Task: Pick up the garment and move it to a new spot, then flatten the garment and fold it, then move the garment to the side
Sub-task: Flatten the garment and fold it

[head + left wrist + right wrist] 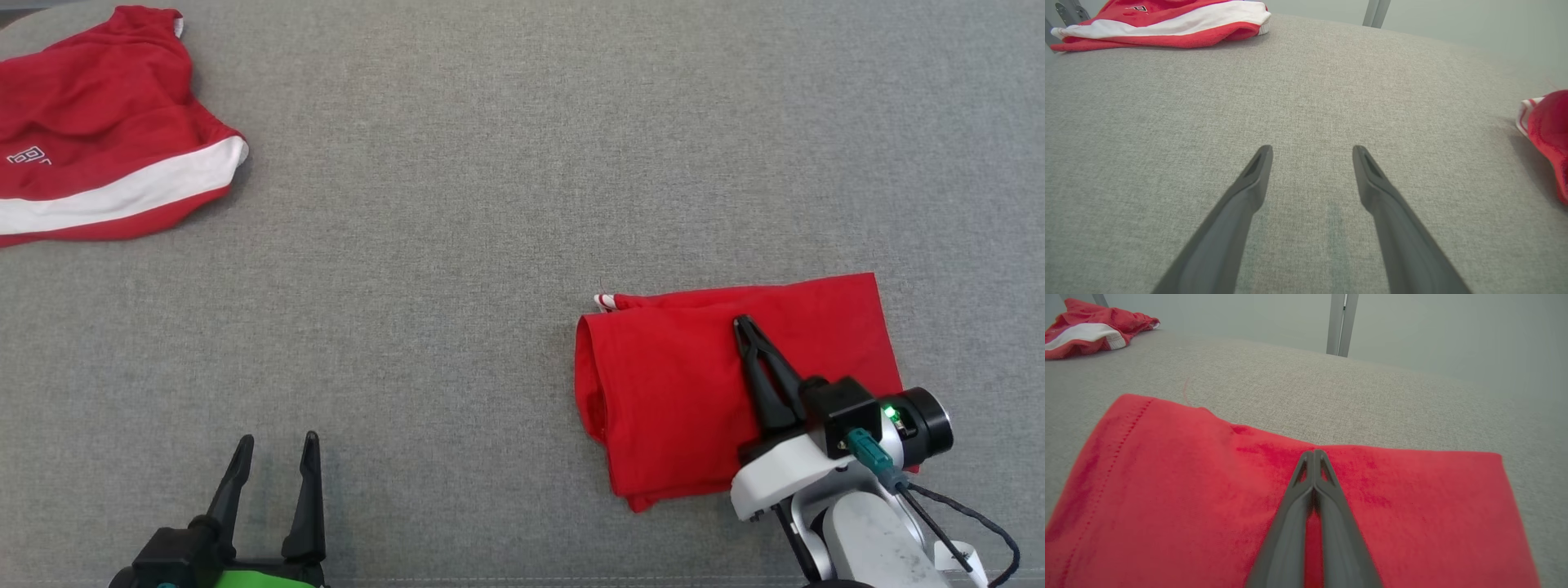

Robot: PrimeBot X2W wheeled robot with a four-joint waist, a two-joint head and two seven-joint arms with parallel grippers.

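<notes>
Two dark fingers of the left gripper (277, 441) rise from the lower left of the head view. They stand wide apart, hold nothing, and hang over bare grey table (490, 204).

At the lower right, the pale right arm reaches up and to the left over the garment (669, 384). This is a plain red piece, folded into a rough rectangle of several layers. It lies flat on the right side of the table, with a small red-and-white trim peeking out at its far left corner. The right gripper (741, 322) is closed, its two fingers pressed together to a single point near the garment's far edge. The right wrist view shows no cloth pinched between the tips. Whether they press on the fabric or hang just above it cannot be told.

A second piece (98, 106), red with a white band, lies rumpled at the far left corner, well apart from the work.

The folding looks done, so the step in hand is probably the last one, moving the garment to the side, or a final smoothing. A slide would call for the closed tips to bear down firmly and travel slowly so the layers stay stacked. A lift would call for opening and taking all the layers together.
</notes>
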